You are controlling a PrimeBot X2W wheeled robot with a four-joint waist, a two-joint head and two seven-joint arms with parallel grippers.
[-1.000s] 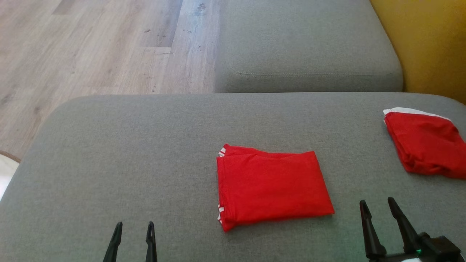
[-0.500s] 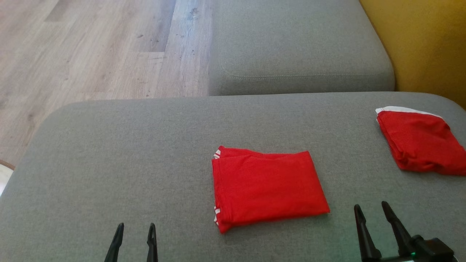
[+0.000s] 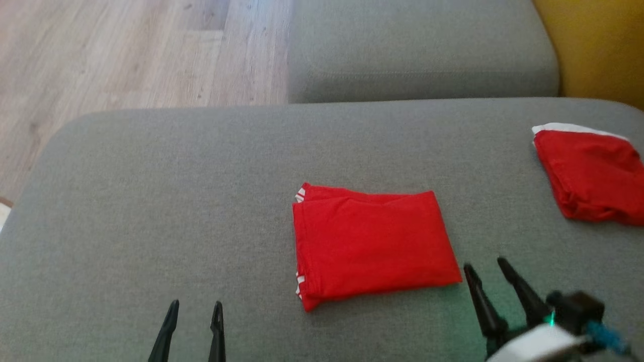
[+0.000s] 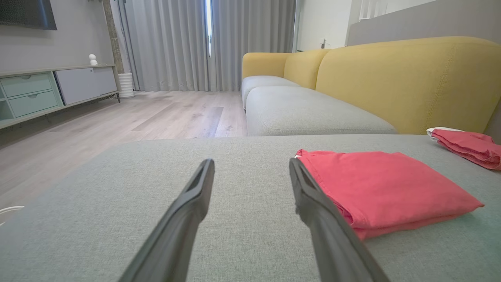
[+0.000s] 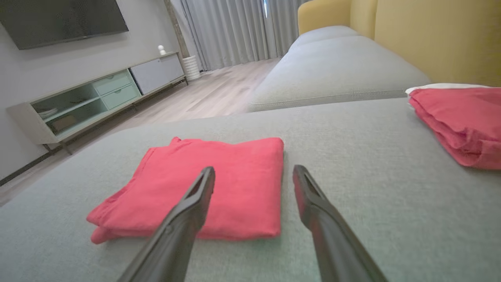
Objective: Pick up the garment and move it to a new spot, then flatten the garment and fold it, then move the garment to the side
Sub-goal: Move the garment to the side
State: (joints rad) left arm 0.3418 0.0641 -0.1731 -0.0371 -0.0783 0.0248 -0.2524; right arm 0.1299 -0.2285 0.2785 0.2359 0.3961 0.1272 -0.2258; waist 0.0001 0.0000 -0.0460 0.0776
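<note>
Right gripper [image 3: 484, 263], wide and empty, has edged toward the folded garment [image 3: 370, 241], now just left of its fingertips; left gripper [image 3: 196, 303] is wide too. Pinching only the top layer could unfold it.

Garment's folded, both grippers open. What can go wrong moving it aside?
1. The right gripper stands off the near right corner of the folded garment; a pinch on the top layers alone may pull the fold open.
2. A second red garment lies at the right; a slide that way may bump or cover it.
3. The left gripper is far off; a one-sided lift may let the fold sag.
</note>
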